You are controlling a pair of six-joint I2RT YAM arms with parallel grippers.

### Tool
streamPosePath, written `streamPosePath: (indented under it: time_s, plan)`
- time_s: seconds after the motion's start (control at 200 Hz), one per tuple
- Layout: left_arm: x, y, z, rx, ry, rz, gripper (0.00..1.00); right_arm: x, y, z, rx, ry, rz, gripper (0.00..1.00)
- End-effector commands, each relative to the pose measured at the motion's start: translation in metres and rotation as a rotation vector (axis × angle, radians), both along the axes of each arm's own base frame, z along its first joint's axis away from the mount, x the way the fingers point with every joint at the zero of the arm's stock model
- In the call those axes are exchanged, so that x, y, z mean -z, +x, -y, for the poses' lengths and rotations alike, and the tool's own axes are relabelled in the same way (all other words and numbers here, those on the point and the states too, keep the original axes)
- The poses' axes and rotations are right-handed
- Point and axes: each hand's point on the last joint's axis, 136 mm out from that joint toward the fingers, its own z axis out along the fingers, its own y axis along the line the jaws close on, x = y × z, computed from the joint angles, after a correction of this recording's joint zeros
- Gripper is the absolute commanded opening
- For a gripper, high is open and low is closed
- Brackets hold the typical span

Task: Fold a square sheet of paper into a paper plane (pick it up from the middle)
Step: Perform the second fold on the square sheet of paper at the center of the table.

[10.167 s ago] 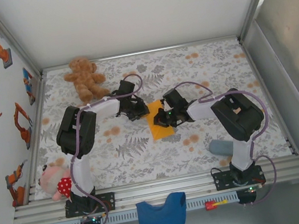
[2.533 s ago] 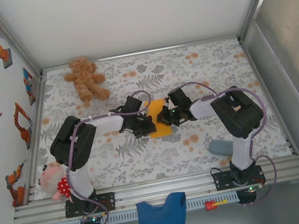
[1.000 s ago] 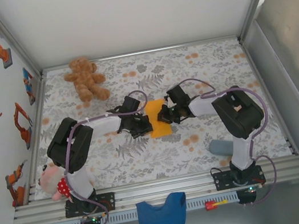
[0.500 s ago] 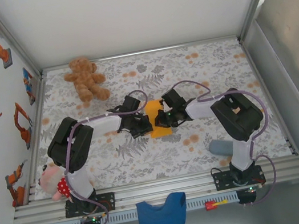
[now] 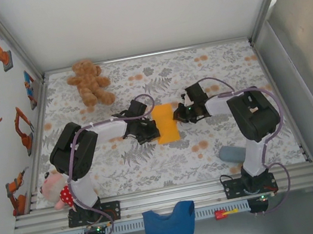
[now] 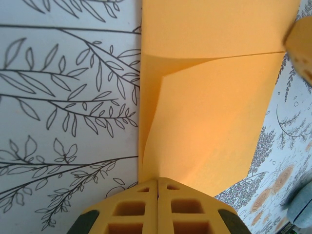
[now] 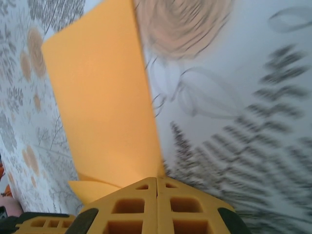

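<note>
Left gripper is clamped fully shut, its two yellow fingers pressed together with just a seam between them and nothing visibly caught in there. From overhead, its tip sits right at the 9 o'clock edge of the orange sheet of paper. In the left wrist view the paper runs up to the fingertips, but whether they're actually pressing on it is hard to say. Right gripper is the same deal: closed tight, looks empty, tip at the paper's 3 o'clock edge.

Pose-wise, the left arm comes up from its base at the near rail, bends at a chunky elbow and lays its forearm low toward 3 o'clock. The right arm mirrors that with its forearm pointing to 9 o'clock, so the two grippers face each other across the sheet.

The paper lies mid-table on the floral table cover, folded into a rectangle that's longer from 12 to 6. The left wrist view shows a top layer with a slanted crease.

Measured from the paper, a brown teddy bear sits at 11 o'clock, a pink plush at 8, a blue cloth at 6 and a grey-blue thing at 4.
</note>
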Motion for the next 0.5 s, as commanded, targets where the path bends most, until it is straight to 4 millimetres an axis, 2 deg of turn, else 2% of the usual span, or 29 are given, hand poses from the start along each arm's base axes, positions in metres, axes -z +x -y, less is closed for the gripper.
streamPosePath:
  time_s: [0.0, 0.16, 0.255, 0.406, 0.421, 0.496]
  plan:
    - [0.02, -0.019, -0.024, -0.006, 0.114, -0.094, 0.0, -0.008, 0.014, 0.016, 0.03, -0.07, 0.058, 0.0]
    - [-0.022, 0.004, 0.001, 0.0, -0.001, 0.006, 0.0, -0.036, 0.01, 0.023, 0.053, -0.072, 0.115, 0.08]
    - [-0.042, 0.015, 0.01, -0.009, -0.056, 0.059, 0.05, -0.039, 0.0, 0.025, 0.069, -0.069, 0.104, 0.16]
    - [-0.044, 0.027, 0.013, -0.03, -0.074, 0.09, 0.14, -0.035, -0.014, 0.017, 0.086, -0.046, 0.07, 0.34]
    - [-0.044, 0.029, 0.013, -0.032, -0.077, 0.092, 0.14, -0.034, -0.015, 0.017, 0.087, -0.044, 0.067, 0.42]
    - [-0.04, 0.036, 0.016, -0.037, -0.074, 0.089, 0.15, -0.031, -0.019, 0.012, 0.091, -0.04, 0.057, 0.5]
